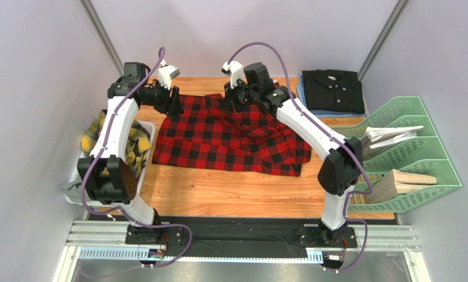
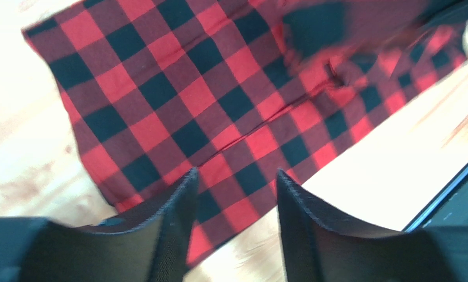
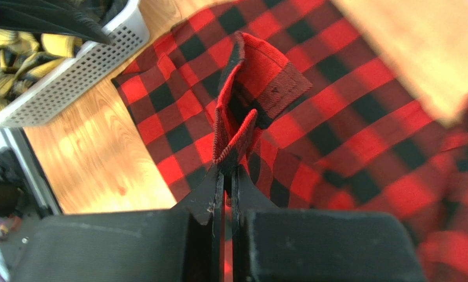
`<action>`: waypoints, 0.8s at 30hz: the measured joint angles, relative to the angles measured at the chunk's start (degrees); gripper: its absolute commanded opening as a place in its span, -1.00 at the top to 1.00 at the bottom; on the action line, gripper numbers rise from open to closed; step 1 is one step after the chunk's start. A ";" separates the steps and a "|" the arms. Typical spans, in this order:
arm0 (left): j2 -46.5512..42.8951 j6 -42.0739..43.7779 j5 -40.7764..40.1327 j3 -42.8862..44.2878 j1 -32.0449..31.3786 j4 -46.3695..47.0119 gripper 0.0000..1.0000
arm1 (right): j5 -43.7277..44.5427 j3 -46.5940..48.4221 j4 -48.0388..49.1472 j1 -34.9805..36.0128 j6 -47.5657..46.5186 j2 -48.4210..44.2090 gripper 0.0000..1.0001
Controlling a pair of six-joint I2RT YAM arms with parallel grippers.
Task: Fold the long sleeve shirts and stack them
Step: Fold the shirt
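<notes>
A red-and-black check shirt [image 1: 230,136] lies spread across the wooden table; it fills the left wrist view [image 2: 218,100] and the right wrist view [image 3: 348,117]. My left gripper [image 1: 173,101] hovers over its far left corner, open, with nothing between the fingers [image 2: 235,176]. At the shirt's far edge my right gripper [image 1: 237,101] is shut on a raised fold of the red check cloth [image 3: 229,165]. A yellow-and-dark plaid shirt [image 1: 137,141] is bunched in the white basket at left. The black shirt [image 1: 333,89] lies folded at the back right.
The white basket [image 1: 150,130] stands at the table's left edge, also seen in the right wrist view [image 3: 77,76]. Green stacked trays [image 1: 408,154] holding papers and wooden pieces occupy the right side. Bare wood [image 1: 230,194] lies in front of the shirt.
</notes>
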 measured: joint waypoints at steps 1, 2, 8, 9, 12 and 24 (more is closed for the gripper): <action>-0.74 -2.45 -0.42 -0.98 0.00 1.20 -0.26 | 0.52 -0.17 0.55 0.50 1.95 1.25 1.00; -1.77 -4.81 -0.98 -2.29 0.00 2.51 -0.27 | 1.44 -0.63 1.53 1.09 4.04 2.60 1.00; -7.41 -13.46 -4.55 -10.75 0.00 8.48 -0.35 | 6.38 -3.72 5.64 4.37 13.27 8.48 0.60; -7.54 -14.08 -4.92 -11.47 0.00 9.07 -0.35 | 6.67 -3.41 6.16 5.11 14.12 9.68 0.46; -7.13 -14.91 -6.62 -12.87 0.00 9.99 -0.35 | 5.25 -2.34 6.54 6.73 15.58 12.24 -0.24; 3.43 -13.81 -14.91 -12.57 -6.29 8.96 -0.36 | -7.69 -16.24 -1.84 -4.76 9.33 -4.24 -0.23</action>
